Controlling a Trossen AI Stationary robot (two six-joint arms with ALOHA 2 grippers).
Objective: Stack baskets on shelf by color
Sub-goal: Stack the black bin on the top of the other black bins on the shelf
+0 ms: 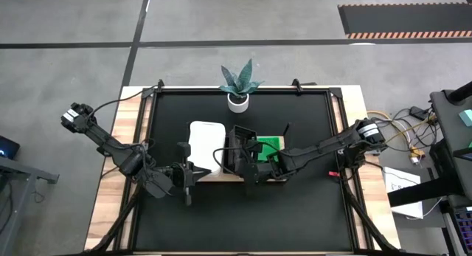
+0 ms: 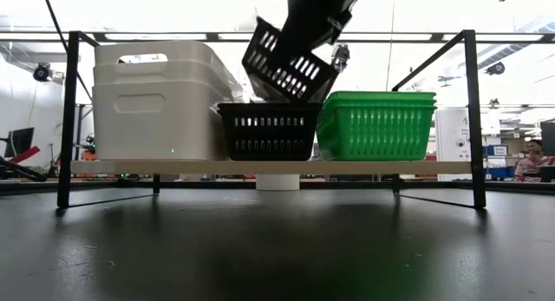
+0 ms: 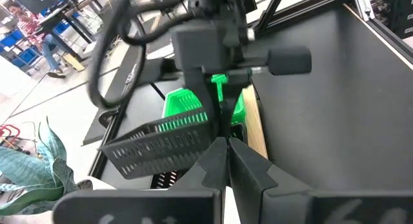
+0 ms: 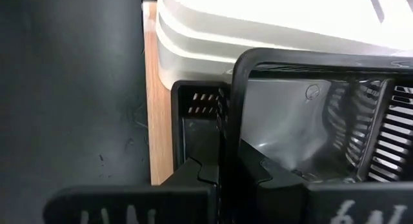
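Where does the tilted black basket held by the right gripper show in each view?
High view: tilted black basket at centre, over the shelf.
Low view: top centre, above the black basket on the shelf.
Left wrist view: centre left.
Right wrist view: its rim fills the right side.
Shared landmark: the white baskets.

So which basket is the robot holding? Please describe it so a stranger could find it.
Find the wooden shelf carrying three basket stacks: white, black, green. Above the middle black one hangs a tilted black basket, gripped by the right pincer. It alone is in the air and not level.
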